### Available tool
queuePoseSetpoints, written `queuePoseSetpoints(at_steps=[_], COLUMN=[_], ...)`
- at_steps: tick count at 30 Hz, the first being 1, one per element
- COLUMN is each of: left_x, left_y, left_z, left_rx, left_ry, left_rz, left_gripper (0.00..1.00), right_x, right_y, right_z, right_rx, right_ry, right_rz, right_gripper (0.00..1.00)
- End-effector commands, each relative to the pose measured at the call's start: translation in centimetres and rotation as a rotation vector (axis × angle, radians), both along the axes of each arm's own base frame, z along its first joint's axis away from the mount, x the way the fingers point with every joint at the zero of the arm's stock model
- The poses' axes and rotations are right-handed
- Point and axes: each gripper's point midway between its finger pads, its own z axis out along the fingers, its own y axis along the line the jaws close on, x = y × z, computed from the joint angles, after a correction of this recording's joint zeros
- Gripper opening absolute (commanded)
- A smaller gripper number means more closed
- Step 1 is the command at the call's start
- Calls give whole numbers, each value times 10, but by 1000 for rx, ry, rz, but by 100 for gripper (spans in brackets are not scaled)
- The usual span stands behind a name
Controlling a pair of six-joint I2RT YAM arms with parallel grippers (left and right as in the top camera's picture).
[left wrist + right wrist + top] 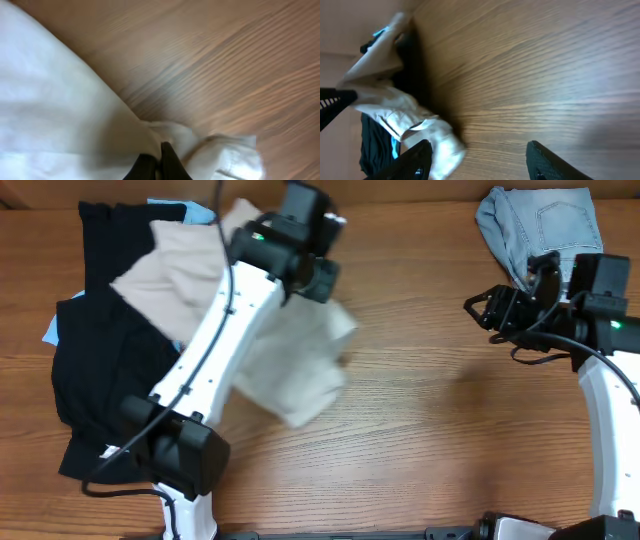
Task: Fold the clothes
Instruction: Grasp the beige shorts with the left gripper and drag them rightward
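The beige khaki shorts (300, 370) hang blurred over the table's middle, with part of them draped over the black garment (100, 350) at the left. My left gripper (322, 278) holds them up by a pinched edge. In the left wrist view its black fingers (170, 162) are shut on the pale cloth (60, 115). My right gripper (485, 310) hovers at the right beside the light-wash denim shorts (540, 225). It stands open with only bare wood between its fingers (479, 152). The beige shorts (390, 105) show far off in that view.
A light-blue garment (200, 212) peeks out from under the black one at the back left. The denim shorts lie bunched at the back right corner. Bare wooden table (430, 410) lies between the two arms.
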Motion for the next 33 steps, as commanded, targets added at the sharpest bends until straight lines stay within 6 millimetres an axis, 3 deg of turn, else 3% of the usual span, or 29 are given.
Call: queuePoseSetpoints(at_steps=[1,2,3,4,5,6,10,14,17,19,25,29,33], left_x=[4,8,12,16,19,23,24,-3,-31,-62,-95,-103,-98], left_y=[-50,-61,-71,-82,-89,-95,-90,-56,-43,-53,-82,-96,-87], left_z=[-4,-7,-11,-15,-18,-20,-13,-11,-28,-47,-81,-108,-146], left_rx=[-64,-74,-83,-91,-95,-100,-90,59,133,114,147,217,389], left_ry=[-42,-58,-74,-95,-111,-126,-134,-56,54,159,215,238,266], left_rz=[-78,-94,-106,-122,-138,-147,-141,-265,-396,-569,-791,-836,-820], left_gripper=[6,13,32,66,93,100,100,100,100,100,100,100,98], right_x=[0,0,-1,-1,-1,-1,-5,-8,-10,-11,-12,-12,-13], right_y=[-14,-18,-22,-25,-29,-30,-33,-37,-40,-43,-43,-43,-42], right_z=[17,16,15,13,11,10,6,1,-1,-2,-3,-3,-4], right_rx=[-19,-26,-40,-58,-75,-84,-98,-122,-141,-159,-159,-159,-158], right_ry=[-41,-36,-33,-27,-19,-16,6,32,46,47,55,56,59], right_rz=[-36,-47,-57,-68,-80,-85,-95,-111,-119,-121,-122,-122,-122], right_gripper=[64,65,66,69,70,71,75,76,77,76,76,76,77])
